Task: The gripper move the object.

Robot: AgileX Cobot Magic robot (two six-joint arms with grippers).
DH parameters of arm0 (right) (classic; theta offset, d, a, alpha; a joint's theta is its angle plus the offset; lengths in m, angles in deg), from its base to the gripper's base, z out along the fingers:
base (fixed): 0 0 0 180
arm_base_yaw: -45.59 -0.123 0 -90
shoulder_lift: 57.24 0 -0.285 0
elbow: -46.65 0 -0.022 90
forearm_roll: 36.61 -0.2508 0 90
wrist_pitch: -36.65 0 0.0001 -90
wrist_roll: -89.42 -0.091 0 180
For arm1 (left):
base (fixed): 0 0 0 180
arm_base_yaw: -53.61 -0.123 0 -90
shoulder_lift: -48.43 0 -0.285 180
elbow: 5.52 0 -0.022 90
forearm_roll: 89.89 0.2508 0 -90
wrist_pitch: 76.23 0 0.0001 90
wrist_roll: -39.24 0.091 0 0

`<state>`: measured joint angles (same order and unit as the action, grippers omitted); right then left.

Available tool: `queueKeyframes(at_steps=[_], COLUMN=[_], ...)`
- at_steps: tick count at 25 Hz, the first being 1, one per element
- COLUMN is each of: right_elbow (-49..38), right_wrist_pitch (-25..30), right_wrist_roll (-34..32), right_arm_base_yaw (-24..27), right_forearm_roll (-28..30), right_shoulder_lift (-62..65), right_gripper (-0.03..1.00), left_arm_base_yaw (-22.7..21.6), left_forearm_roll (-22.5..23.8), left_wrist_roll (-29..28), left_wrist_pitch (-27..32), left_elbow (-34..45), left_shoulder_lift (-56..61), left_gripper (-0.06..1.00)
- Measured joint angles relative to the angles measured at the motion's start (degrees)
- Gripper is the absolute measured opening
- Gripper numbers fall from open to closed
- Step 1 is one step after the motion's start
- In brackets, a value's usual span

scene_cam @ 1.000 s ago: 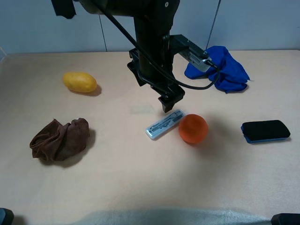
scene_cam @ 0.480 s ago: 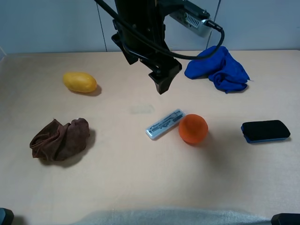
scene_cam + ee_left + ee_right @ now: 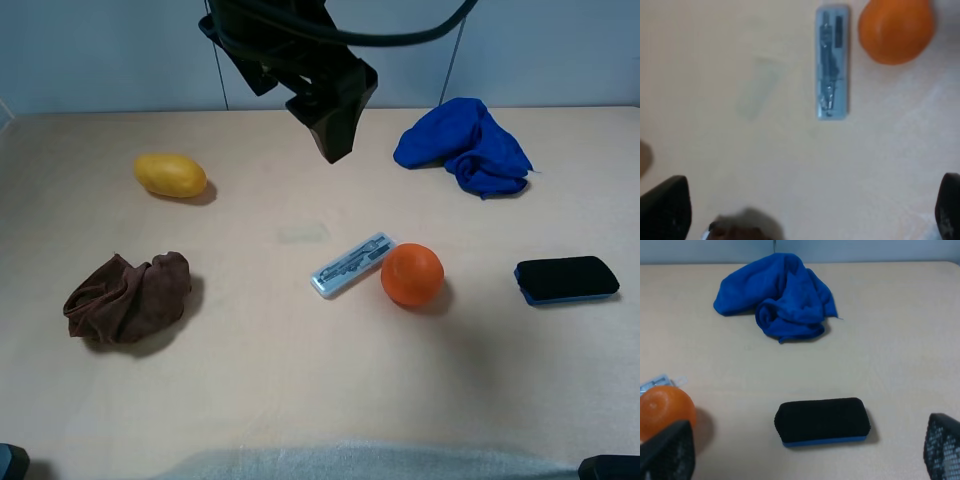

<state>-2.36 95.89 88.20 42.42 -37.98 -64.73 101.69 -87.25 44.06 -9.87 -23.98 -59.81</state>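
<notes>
Left hand (image 3: 333, 150) high above the counter (image 3: 300, 400), toward the far edge, fingers spread wide apart in the wrist view, holding nothing. Right hand (image 3: 800, 460) likewise spread wide and empty, fingertips visible only at the frame corners of its wrist view.

Whitish-grey bar (image 3: 352, 265) with dark markings lying flat near the middle of the counter, angled, its far end just beside an orange (image 3: 412, 274); contact between the two not determinable. Well clear of the left hand.

Also present: yellow lemon-like fruit (image 3: 171, 175) toward the left edge, brown cloth (image 3: 127, 298) nearer the front left, blue cloth (image 3: 463, 145) toward the far right, black-topped blue-edged eraser (image 3: 566, 279) by the right edge.

Risks, as judged:
- Bar thin and flat; fingers descending off-line likely to skid over it or pin it rather than grip.
- Orange so close to one end; a finger on that side could knock it rolling, or push the bar askew.
- Eraser open to confusion with the target.
</notes>
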Motion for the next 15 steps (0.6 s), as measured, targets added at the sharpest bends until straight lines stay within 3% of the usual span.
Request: queueKeyframes(at_steps=[15], right_elbow=[0.00], right_wrist_pitch=[0.00], right_wrist_roll=[0.00], right_arm_base_yaw=[0.00], right_forearm_roll=[0.00], right_shoulder_lift=[0.00], right_gripper=[0.69], left_arm_base_yaw=[0.00], left_forearm_roll=[-1.32], left_wrist_roll=[-0.76], left_wrist_pitch=[0.18], left_elbow=[0.10], left_shoulder_lift=[12.29], left_gripper=[0.99])
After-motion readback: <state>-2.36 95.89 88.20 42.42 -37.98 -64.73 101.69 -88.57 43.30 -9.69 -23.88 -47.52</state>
